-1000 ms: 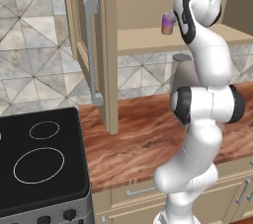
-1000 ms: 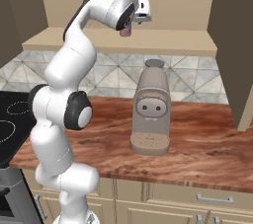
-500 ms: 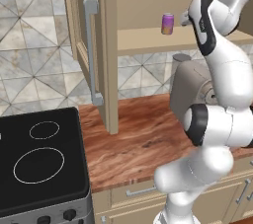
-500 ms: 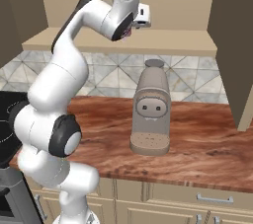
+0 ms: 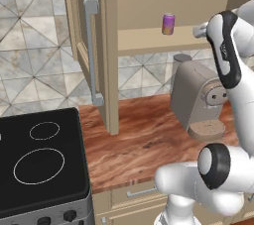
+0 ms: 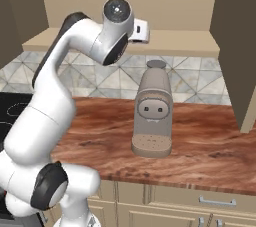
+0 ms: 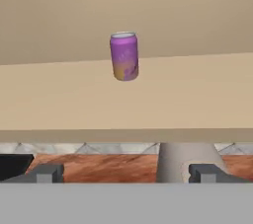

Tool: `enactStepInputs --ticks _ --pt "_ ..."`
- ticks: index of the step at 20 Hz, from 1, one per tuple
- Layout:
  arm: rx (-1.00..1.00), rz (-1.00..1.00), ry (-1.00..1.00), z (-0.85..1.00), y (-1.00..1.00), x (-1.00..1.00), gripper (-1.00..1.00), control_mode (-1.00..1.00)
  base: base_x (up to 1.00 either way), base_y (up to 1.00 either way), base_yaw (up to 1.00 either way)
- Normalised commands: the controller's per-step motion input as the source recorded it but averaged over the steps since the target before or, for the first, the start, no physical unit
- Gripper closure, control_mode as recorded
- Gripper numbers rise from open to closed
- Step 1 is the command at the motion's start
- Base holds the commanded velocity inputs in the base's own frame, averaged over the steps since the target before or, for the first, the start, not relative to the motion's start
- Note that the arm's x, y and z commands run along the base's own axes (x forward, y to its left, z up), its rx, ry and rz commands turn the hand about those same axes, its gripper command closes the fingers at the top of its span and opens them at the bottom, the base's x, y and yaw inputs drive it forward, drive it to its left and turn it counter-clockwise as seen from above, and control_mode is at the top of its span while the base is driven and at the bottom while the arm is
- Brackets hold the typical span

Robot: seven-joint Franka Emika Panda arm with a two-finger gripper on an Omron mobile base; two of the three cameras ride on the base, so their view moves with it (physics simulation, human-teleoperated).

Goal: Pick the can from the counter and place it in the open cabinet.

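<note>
Open cabinet (image 5: 149,40): door swung wide, shelf ahead of the hand at about hand height; shelf edge runs across the hand view, so the hand sits just outside it.

Counter (image 5: 144,140): below the hand, wood grain visible under the shelf edge. No can on it.

Coffee machine (image 6: 152,111): on the counter directly below the hand, its top showing between the fingertips in the hand view.

Gripper (image 7: 126,173): released, jaws spread wide, nothing between them. It faces into the cabinet, clear of the shelf.

Can (image 7: 124,55): upright on the cabinet shelf, straight ahead of the hand, set well back from the front edge, apart from the fingers (image 7: 47,172). Standing on its base, away from the lip, it looks stable and unlikely to tip out.

Judgement: placement looks done; the can rests unsupported, hand free.
</note>
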Motion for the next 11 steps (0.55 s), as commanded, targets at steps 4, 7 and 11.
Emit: enactStepInputs --ticks 4,7,11 --pt "0.02 -0.05 0.0 -0.11 0.0 -1.0 -1.0 -1.0 0.0 0.0 0.0" --pt "0.01 -0.05 0.0 -0.23 0.0 -1.0 -1.0 -1.0 0.0 0.0 0.0" --pt "0.0 -0.05 0.0 -0.34 0.0 -0.97 -1.0 -1.0 0.0 0.0 0.0"
